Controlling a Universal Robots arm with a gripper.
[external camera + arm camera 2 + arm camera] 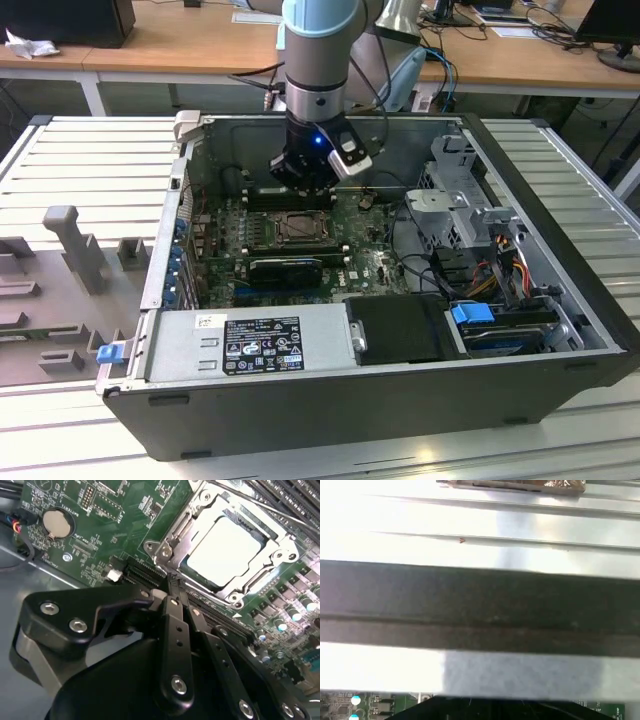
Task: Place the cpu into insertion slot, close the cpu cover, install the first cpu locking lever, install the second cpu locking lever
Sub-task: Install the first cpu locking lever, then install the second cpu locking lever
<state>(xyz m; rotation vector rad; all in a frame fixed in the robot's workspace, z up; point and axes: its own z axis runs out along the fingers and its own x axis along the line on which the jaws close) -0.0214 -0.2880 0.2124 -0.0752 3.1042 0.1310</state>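
Arm poised over open computer case, cpu seated in its socket.

Large dark-grey open tower computer case (pixel 420 395) lies on its side on the ribbed metal desk (pixel 90 160), filling the middle of the exterior view; green motherboard (pixel 225 255) sits in its left-centre. Grey-and-blue robot arm reaches down from top centre, black gripper (pixel 303 183) just above the board's upper edge, near the square dark insertion slot (pixel 300 228). In the second wrist view the jaws (pixel 172 587) look clenched together with nothing between them, tips just beside the socket rim. The cpu (pixel 225 547), flat pale silvery square chip, lies in the slot at upper right; the dark steel cpu cover (pixel 192 515) frames it, lying flat around the chip.
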